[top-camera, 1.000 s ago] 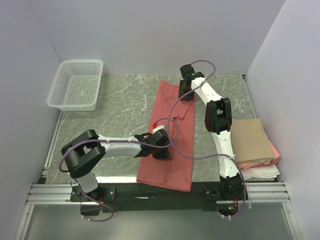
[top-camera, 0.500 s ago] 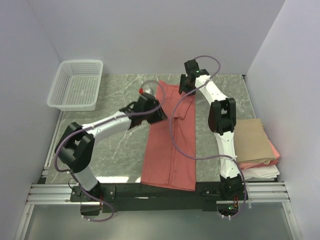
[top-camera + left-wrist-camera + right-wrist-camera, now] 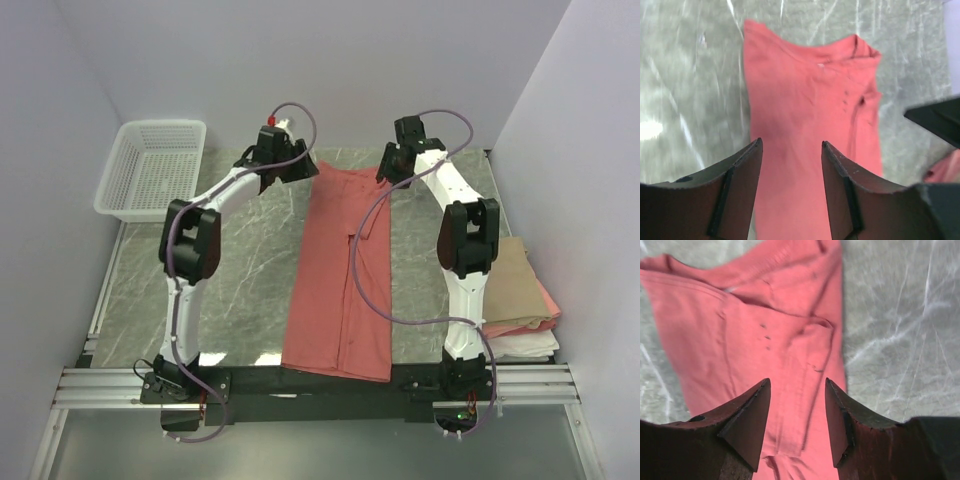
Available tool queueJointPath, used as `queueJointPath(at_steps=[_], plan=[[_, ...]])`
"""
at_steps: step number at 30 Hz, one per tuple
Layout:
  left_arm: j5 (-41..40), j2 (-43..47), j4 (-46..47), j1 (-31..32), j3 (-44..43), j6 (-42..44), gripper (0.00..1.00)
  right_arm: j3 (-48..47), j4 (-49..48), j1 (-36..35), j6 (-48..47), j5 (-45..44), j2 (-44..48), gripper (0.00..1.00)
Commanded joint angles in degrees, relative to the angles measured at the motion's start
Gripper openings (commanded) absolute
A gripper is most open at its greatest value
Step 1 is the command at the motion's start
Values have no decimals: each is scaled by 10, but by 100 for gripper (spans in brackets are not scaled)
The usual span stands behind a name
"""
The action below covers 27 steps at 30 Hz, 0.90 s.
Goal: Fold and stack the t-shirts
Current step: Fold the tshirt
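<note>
The salmon-red t-shirt lies flat as a long lengthwise-folded strip running from the far side of the table to its near edge. My left gripper hovers by the shirt's far left corner. In the left wrist view this left gripper is open over the red cloth with nothing between the fingers. My right gripper hangs at the far right corner, and the right wrist view shows the right gripper open above the collar end. Folded tan, pink and white t-shirts sit stacked at the right.
A white mesh basket stands at the far left of the marbled table. Purple cables loop from both arms, and the right one hangs over the shirt. White walls enclose the back and sides. The right gripper's dark tip shows in the left wrist view.
My left arm has swung from the shirt's near part up to its far left corner, its jaws spreading wider. The right gripper has risen a little above the collar end.
</note>
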<state>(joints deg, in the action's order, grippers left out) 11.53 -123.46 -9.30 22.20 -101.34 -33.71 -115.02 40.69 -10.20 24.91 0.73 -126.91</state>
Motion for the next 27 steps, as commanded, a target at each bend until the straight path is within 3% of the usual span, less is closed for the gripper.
queueJointPath(at_steps=[1, 5, 18, 21, 24, 27], plan=[[63, -64, -33, -7, -101, 71, 56, 15, -20, 10, 7, 14, 22, 54], [96, -144, -62, -10, -179, 97, 57, 35, -32, 14, 7, 23, 23, 54], [118, -239, -87, -20, -246, 96, 58, 63, -43, 17, 8, 25, 0, 54], [118, -248, -78, -20, -246, 88, 49, 68, -48, 16, 8, 29, -1, 54], [110, -252, -71, -21, -240, 78, 32, 63, -47, 17, 8, 30, -9, 54], [88, -252, -68, -23, -236, 61, 8, 59, -47, 17, 8, 36, -14, 53]])
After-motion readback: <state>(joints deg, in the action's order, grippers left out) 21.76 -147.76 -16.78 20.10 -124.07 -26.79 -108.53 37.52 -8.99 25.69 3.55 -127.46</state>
